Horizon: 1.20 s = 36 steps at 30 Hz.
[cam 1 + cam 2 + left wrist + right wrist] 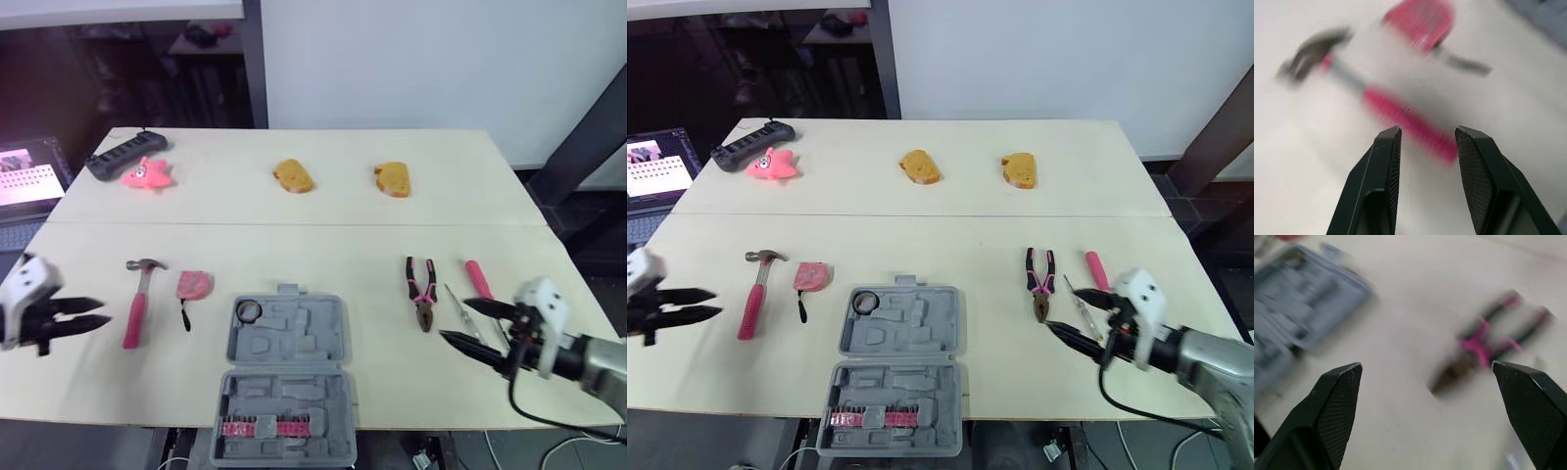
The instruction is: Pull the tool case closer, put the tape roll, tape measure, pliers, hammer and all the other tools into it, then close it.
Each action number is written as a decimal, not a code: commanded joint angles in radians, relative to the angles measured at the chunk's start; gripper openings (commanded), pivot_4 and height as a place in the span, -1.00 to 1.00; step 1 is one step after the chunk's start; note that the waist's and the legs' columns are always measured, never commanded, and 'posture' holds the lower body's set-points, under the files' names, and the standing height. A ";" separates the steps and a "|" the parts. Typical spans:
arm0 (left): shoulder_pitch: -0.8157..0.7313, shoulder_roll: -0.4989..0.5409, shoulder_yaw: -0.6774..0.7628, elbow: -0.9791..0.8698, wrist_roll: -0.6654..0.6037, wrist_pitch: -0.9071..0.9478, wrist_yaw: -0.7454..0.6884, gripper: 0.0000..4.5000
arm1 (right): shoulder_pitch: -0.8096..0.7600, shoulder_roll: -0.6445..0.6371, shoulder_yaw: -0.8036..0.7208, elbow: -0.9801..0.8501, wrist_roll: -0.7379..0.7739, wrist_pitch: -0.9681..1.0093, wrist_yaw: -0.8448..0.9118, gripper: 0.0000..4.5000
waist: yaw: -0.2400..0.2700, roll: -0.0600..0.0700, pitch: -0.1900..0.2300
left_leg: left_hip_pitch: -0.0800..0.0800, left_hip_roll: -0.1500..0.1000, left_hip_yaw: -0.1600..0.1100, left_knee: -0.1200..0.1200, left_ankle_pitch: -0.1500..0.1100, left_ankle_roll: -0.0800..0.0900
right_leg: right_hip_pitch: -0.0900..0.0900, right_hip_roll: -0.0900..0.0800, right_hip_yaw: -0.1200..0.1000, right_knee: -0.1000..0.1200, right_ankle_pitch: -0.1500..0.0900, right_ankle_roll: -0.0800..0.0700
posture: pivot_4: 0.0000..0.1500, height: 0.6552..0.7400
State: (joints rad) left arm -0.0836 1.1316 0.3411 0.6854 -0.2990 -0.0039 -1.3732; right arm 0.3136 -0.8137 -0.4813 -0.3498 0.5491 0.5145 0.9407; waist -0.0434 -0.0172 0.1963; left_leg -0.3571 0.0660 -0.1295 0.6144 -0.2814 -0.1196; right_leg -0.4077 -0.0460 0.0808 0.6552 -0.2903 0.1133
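From the head we see the open tool case (284, 372) at the near edge of the pale desk (323, 245), white wall (411, 59) beyond. Left wrist: left fingers (1383, 181) apart, hammer (1400, 115) left of the case. Right wrist: right fingers (1334, 406) wide apart, pliers (1484, 345) right of it.

The hammer (1386, 107) and tape measure (1420, 19) appear blurred, as do the pliers (1481, 345) and the tool case (1303, 293), which the frame edge crops.

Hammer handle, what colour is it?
Pink. The hammer shows best in the left eye view.
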 commanded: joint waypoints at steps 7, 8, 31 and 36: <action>0.118 0.051 0.183 0.319 -0.017 -0.201 0.135 0.99 | 0.037 0.019 -0.086 0.202 -0.099 -0.238 0.035 1.00 | 0.001 0.000 0.000 | 0.000 0.000 0.001 -0.001 0.000 0.000 | 0.000 0.000 0.000 -0.001 -0.001 0.000 | 1.00 1.00; 0.121 0.048 0.187 0.317 -0.019 -0.204 0.133 0.99 | 0.037 0.020 -0.088 0.211 -0.098 -0.243 0.036 1.00 | 0.002 0.000 0.000 | 0.000 0.000 0.001 -0.001 0.000 0.000 | 0.000 0.000 0.000 -0.001 -0.001 0.000 | 1.00 1.00; 0.310 -0.448 0.120 -0.752 -0.111 0.260 0.592 0.99 | -0.314 0.020 0.207 -0.153 0.104 0.016 -0.028 1.00 | 0.001 0.001 -0.001 | 0.001 0.001 0.002 0.001 0.000 -0.001 | 0.002 0.000 0.002 0.000 0.002 0.005 | 1.00 1.00; 0.295 -0.697 0.069 -0.998 -0.101 0.461 0.943 0.99 | -0.517 0.060 0.400 -0.189 0.113 0.056 -0.009 1.00 | 0.004 0.000 -0.002 | 0.001 0.000 0.001 0.004 0.000 -0.001 | 0.004 -0.001 0.001 -0.001 0.002 0.005 | 1.00 1.00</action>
State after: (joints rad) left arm 0.2127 0.4460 0.4122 -0.2415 -0.4017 0.4200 -0.5162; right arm -0.1815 -0.7572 -0.0979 -0.5088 0.6462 0.5673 0.9254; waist -0.0392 -0.0172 0.1948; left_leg -0.3564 0.0659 -0.1290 0.6192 -0.2810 -0.1205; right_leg -0.4036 -0.0468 0.0817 0.6542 -0.2878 0.1185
